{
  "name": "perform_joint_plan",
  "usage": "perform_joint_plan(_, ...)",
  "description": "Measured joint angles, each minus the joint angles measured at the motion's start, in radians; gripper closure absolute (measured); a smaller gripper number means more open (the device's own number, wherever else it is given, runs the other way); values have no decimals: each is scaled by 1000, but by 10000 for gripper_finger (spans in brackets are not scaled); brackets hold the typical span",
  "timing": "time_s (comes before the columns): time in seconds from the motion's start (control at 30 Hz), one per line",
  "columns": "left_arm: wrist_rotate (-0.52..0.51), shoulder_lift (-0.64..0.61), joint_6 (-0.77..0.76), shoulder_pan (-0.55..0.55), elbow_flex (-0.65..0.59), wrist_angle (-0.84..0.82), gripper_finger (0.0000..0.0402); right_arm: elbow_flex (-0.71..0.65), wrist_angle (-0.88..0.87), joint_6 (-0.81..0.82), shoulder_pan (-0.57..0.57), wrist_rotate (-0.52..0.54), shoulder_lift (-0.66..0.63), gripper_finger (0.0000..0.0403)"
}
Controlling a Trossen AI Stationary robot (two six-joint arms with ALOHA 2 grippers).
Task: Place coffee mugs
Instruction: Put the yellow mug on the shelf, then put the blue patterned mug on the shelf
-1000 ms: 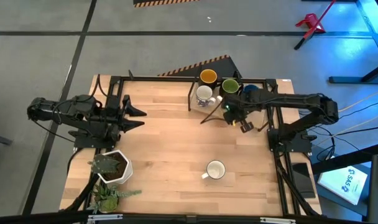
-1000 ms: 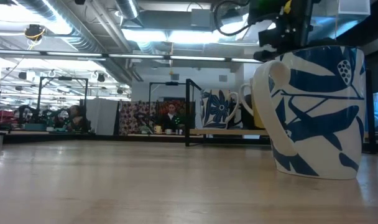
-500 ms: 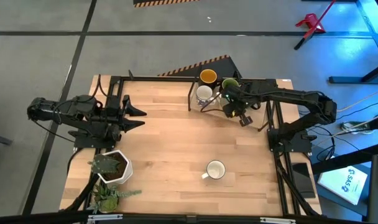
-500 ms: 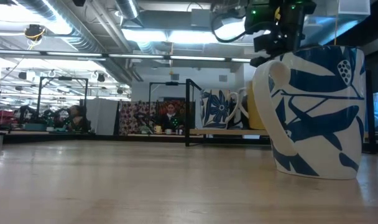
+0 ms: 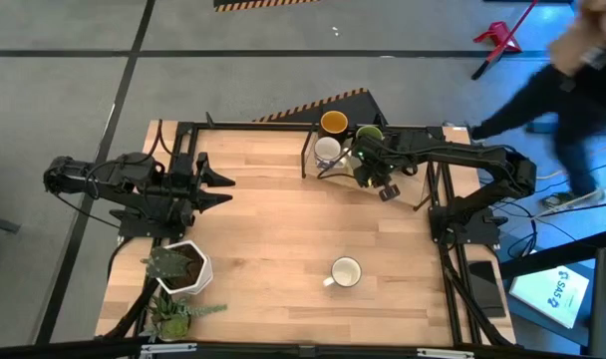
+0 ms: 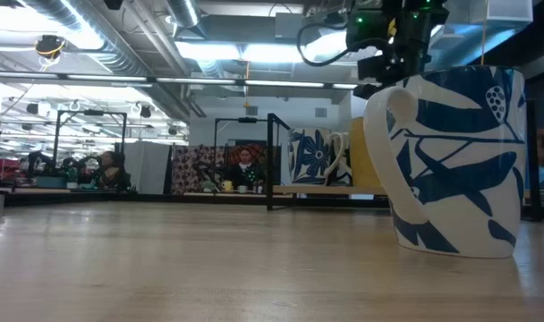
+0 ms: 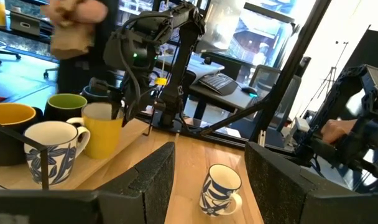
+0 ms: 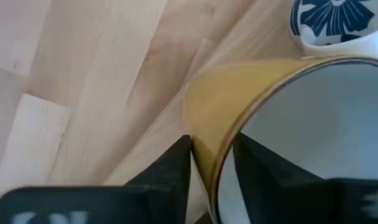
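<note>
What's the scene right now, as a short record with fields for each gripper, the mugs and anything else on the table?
right gripper: at the far mug group, fingers astride the rim of a yellow mug
left gripper: waiting at the table's left side, fingers apart
mug group: dark mug with yellow inside, olive green mug, blue-patterned white mug
lone mug: white mug near the front edge
other: plant pot at front left

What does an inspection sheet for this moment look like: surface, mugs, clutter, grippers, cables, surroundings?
Surface: light wooden table.
Job's things: white-and-blue mug alone near the front; cluster at the far edge with dark mug, patterned white mug, green mug, yellow mug.
Clutter: potted plant at the front left.
Grippers: right gripper, fingers astride the yellow mug's rim; left gripper idle over the table's left side.
Cables: on the floor, right.
Surroundings: a blurred person at the far right.
</note>
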Motion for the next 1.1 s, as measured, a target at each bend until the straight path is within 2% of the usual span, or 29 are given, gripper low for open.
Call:
perform_joint_plan(0.23, 0, 0, 0, 0, 0, 0, 213, 58, -30, 19, 0, 12, -5, 253)
perform_joint_plan(0.43, 0, 0, 0, 0, 0, 0, 213, 160, -97, 51, 0, 28, -5, 245)
perform_joint_plan(0.6, 0, 0, 1, 0, 0, 0, 213, 250, -216, 101, 0, 93, -6, 245)
perform_joint_plan(0.67, 0, 0, 0, 0, 0, 0, 213, 286, -248, 155, 0, 74, -10, 245)
perform_joint_plan(0.77, 0, 0, 0, 0, 0, 0, 213, 315, -266, 265, 28, -38, -27, 244)
perform_joint_plan(0.87, 12, 0, 1, 0, 0, 0, 213, 315, -265, 365, 135, -133, -43, 244)
perform_joint_plan(0.93, 32, 0, 1, 0, 0, 0, 213, 315, -249, 417, 251, -147, -44, 244)
perform_joint_plan(1.03, 54, 0, 1, 0, 0, 0, 213, 315, -166, 524, 455, -138, -43, 244)
perform_joint_plan(1.1, 68, 0, 1, 0, 0, 0, 213, 315, -74, 597, 598, -64, -30, 244)
